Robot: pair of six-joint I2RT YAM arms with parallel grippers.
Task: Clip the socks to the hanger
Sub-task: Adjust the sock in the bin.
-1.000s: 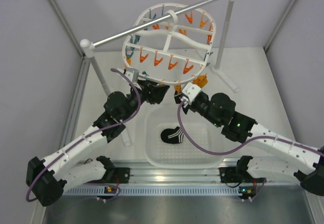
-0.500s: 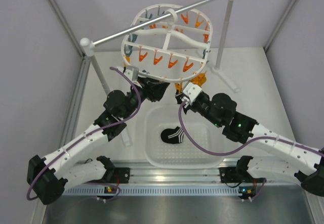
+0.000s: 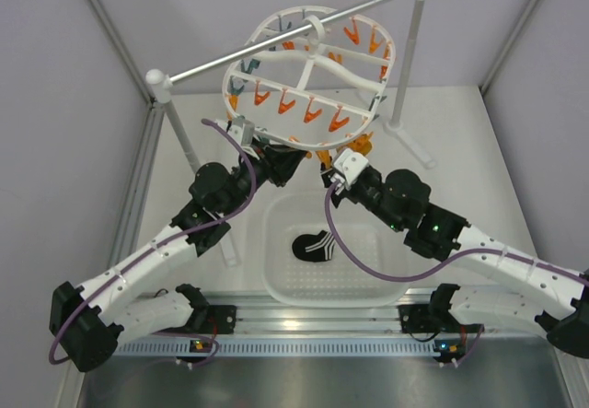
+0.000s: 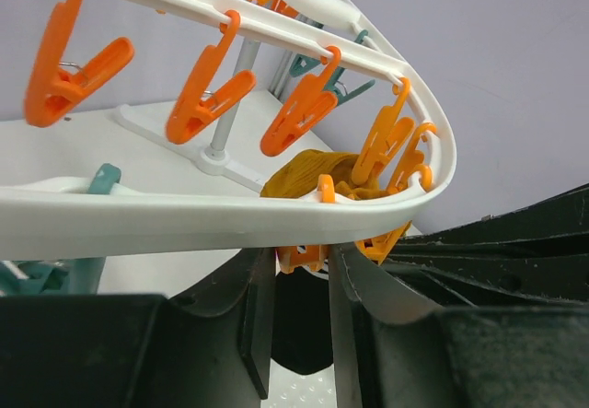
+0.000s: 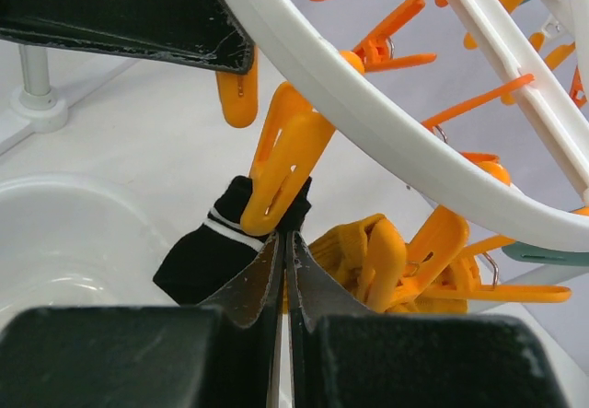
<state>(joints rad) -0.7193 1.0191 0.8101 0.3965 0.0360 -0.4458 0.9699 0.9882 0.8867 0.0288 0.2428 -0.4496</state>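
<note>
One white hanger (image 4: 230, 216). Under the hanger sits one white basket (image 3: 281, 270) with one black striped sock (image 3: 314, 245) in it. One more black striped sock (image 5: 207, 247) hangs from the hanger, beside yellow-orange sock cloth (image 5: 354, 242); one sock or two, I cannot tell. On the hanger are many orange clips (image 4: 207, 99) and a few teal clips (image 4: 106, 180). One silver rod (image 3: 202, 67) runs over the hanger on two white posts (image 3: 175, 122). Two robot arms (image 3: 152, 265) reach under the hanger.
</note>
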